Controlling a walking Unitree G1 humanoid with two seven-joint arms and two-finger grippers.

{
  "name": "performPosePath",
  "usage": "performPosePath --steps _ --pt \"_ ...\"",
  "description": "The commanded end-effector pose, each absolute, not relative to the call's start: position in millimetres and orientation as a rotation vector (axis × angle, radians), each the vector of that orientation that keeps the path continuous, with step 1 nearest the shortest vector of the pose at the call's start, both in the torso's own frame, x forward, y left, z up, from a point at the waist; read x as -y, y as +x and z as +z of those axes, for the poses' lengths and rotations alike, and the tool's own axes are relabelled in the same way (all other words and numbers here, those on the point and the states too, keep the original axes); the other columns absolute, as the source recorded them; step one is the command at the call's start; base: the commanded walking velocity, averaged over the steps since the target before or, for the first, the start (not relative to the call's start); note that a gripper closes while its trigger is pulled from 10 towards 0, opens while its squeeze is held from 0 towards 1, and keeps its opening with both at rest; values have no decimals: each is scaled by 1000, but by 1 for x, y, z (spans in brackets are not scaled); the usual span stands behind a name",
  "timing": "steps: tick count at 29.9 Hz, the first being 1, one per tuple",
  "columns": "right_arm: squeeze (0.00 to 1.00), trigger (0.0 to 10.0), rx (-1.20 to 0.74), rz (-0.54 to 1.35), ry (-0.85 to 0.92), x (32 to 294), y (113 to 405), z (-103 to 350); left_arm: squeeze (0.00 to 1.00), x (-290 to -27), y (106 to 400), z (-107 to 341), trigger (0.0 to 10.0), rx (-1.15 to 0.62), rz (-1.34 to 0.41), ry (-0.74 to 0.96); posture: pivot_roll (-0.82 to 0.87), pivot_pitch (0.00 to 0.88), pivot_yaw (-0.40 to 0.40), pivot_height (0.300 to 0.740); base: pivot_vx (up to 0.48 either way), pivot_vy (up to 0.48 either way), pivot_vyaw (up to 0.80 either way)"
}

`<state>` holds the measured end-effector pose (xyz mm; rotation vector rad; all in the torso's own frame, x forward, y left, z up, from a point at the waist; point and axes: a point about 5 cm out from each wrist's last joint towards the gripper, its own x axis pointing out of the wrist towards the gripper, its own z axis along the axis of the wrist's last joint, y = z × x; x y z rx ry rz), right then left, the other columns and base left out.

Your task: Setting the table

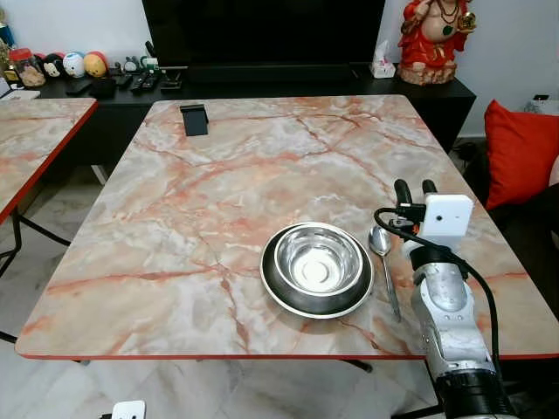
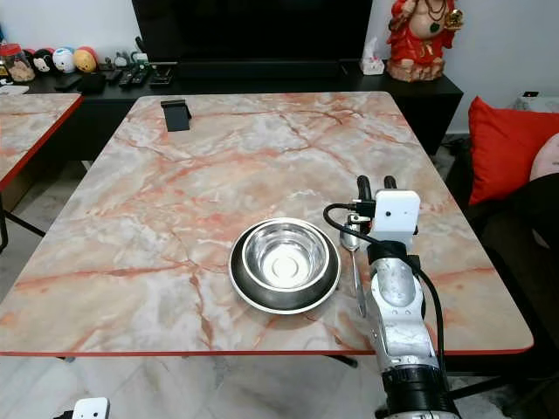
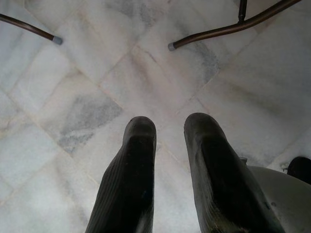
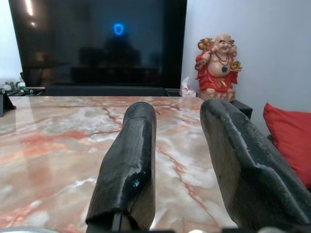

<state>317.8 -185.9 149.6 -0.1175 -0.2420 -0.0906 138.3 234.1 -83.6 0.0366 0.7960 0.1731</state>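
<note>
Steel, thin and slick, the spoon (image 1: 383,253) lies just right of our bowl (image 1: 318,260) on its plate (image 1: 278,292); our right gripper (image 1: 416,187) hovers open and empty, so we'd judge its handle best pinched mid-length.

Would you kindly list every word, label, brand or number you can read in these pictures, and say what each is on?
None is readable.
Jar on the black sideboard: any label too small and blurred.
Tissue pack beside the red statue: print too small.
Bowl, plate, spoon: no markings visible.
</note>
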Motion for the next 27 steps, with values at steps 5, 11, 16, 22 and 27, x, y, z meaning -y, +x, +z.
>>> performPosePath --steps 5,11,16,22,27 --pt "0 10000 266 -83 -106 183 317 153 0 -232 141 -82 10000 -779 169 40 -8 0 21 740 0 0 0" --pt "0 10000 278 -75 -101 180 321 159 0 -233 147 -80 10000 -764 176 27 -11 0 22 740 0 0 0" --pt "0 10000 274 -78 -92 179 322 158 0 -230 147 -81 10000 -771 179 17 -4 0 18 740 0 198 0" --pt "0 10000 274 -58 -83 172 324 159 0 -229 148 -81 10000 -767 177 18 6 0 14 740 0 440 0" --pt "0 10000 275 -51 -80 171 325 160 0 -231 149 -80 10000 -763 180 20 11 0 12 740 0 438 0"
